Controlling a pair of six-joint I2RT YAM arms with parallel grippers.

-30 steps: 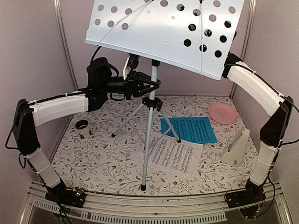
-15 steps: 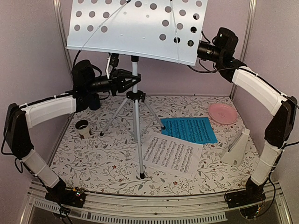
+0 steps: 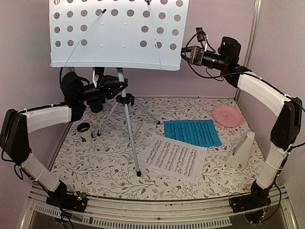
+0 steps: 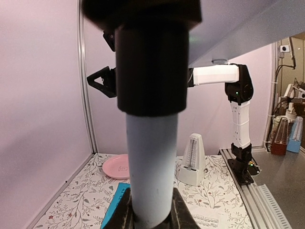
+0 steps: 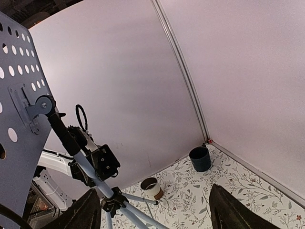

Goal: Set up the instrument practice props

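The silver tripod music stand [image 3: 127, 129] stands at the left of the table. Its perforated tray [image 3: 119, 33] is up high and faces the camera. My left gripper [image 3: 116, 88] is shut on the stand's pole [image 4: 151, 162] just under the black collar, with the pads [image 4: 119, 217] pressed on both sides. My right gripper [image 3: 187, 54] hangs open in the air, a little to the right of the tray's edge [image 5: 19, 95], with nothing between its fingers [image 5: 88, 212]. The white music sheet [image 3: 174, 156] and the blue music sheet [image 3: 193, 132] lie flat. The white metronome [image 3: 242, 151] stands at the right.
A pink plate [image 3: 227, 115] lies at the back right. A small cup [image 3: 84, 130] stands by the left wall near a tripod foot. A dark cup [image 5: 200, 158] sits in the back left corner. The tripod legs spread across the left half of the mat.
The stand has shifted left across the table with my left gripper on its pole. My right gripper, which was at the tray's right edge, now stands apart from it with wider jaws.
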